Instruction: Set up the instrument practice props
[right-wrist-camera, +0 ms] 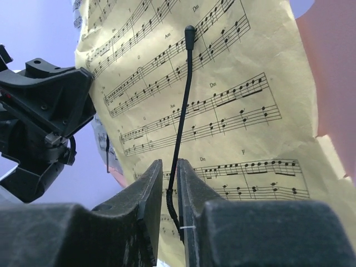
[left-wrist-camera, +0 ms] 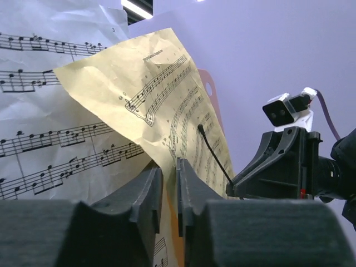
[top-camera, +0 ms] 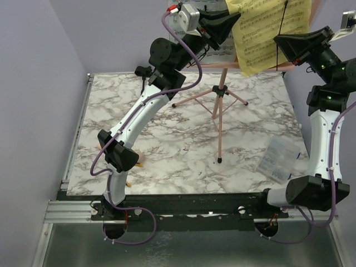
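Observation:
The pink music-stand desk (top-camera: pixel 257 69) stands high at the back on its pink tripod pole (top-camera: pixel 221 111). A yellow sheet-music page (top-camera: pixel 267 25) (left-wrist-camera: pixel 156 94) (right-wrist-camera: pixel 239 83) rests on it, with a white page (left-wrist-camera: pixel 44 100) to its left. My left gripper (top-camera: pixel 221 28) (left-wrist-camera: pixel 169 167) has its jaws a narrow gap apart, and the yellow page's left edge runs through that gap. My right gripper (top-camera: pixel 290 43) (right-wrist-camera: pixel 169 164) stands slightly open around the desk's thin black page-holder wire (right-wrist-camera: pixel 183 94) (top-camera: pixel 283 33), which leans on one finger.
A clear plastic box (top-camera: pixel 280 158) lies on the marble table at the right. Something small and beige (top-camera: pixel 139 158) shows under my left forearm, with a bit of yellow (top-camera: pixel 129 182) near the front edge. The tripod feet (top-camera: pixel 219 160) spread over the table's middle. Purple walls close in on both sides.

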Motion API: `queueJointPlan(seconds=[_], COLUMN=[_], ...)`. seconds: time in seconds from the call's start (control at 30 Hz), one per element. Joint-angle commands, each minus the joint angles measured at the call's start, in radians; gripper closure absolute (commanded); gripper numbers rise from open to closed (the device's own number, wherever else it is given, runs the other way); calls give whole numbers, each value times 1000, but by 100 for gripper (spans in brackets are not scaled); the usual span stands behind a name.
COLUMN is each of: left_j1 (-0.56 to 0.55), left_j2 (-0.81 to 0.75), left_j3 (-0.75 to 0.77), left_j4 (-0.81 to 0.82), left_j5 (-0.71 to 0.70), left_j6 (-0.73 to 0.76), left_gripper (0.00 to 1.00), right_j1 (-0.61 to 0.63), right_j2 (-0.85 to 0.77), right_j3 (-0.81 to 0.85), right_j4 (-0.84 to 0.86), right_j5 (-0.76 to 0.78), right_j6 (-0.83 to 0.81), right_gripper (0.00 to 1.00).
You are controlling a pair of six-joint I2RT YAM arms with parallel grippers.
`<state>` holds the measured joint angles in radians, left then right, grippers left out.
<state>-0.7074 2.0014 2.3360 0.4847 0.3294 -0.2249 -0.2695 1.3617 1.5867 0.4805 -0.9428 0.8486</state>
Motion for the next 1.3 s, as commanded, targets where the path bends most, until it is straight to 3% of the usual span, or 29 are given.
queueJointPlan(seconds=[0.0,0.13,0.23,0.4,0.7,1.27], left_j1=[-2,0,2,9,39,40], left_j2=[21,53,85,153,155,179], left_j3=[56,148,221,369,384,398], left_j4=[2,-62,-94,-166,-228,-163], left_j5=[65,111,126,203,369,338], left_j6=[-11,44,93,184,252,248], left_gripper=[85,98,100,100,100,100], right_j1=[2,4,6,8,9,30], right_j2=[18,25,24,17,28,39], right_j3=[47,44,28,-14,-47,-35], right_j4=[38,72,98,165,217,220], right_j5=[-46,-73,-88,-124,-136,-140], right_j6=[-10,-24,-29,-35,-18,-12], right_gripper=[82,92,99,99,99,97])
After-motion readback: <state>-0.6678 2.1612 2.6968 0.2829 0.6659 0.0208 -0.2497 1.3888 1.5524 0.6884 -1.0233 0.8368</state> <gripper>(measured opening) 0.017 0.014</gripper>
